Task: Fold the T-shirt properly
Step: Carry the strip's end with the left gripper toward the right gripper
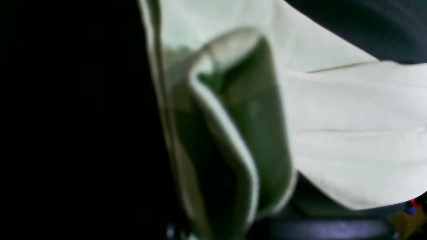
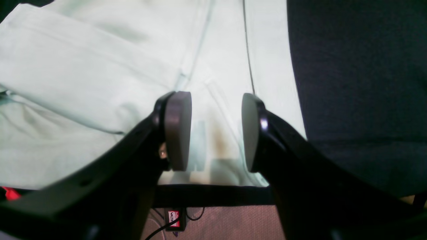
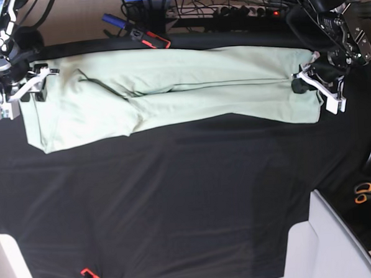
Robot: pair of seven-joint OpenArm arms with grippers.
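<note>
The left gripper point(image 3: 308, 83) fingers are clamped on the T-shirt point(image 3: 170, 93) edge. The right gripper point(image 2: 213, 131) fingers stand apart over the cloth on the table point(image 3: 176, 202).

Black arms end in white brackets; the right gripper point(image 2: 216, 131) carries round grey-brown pads point(image 2: 178, 130).

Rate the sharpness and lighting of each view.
Left wrist: badly blurred, a T-shirt fold out of focus close to the lens, left half black. Right wrist: sharp, evenly lit, right gripper pads clear, small glint on one. Base: sharp overall, black table cloth swallows detail.
</note>
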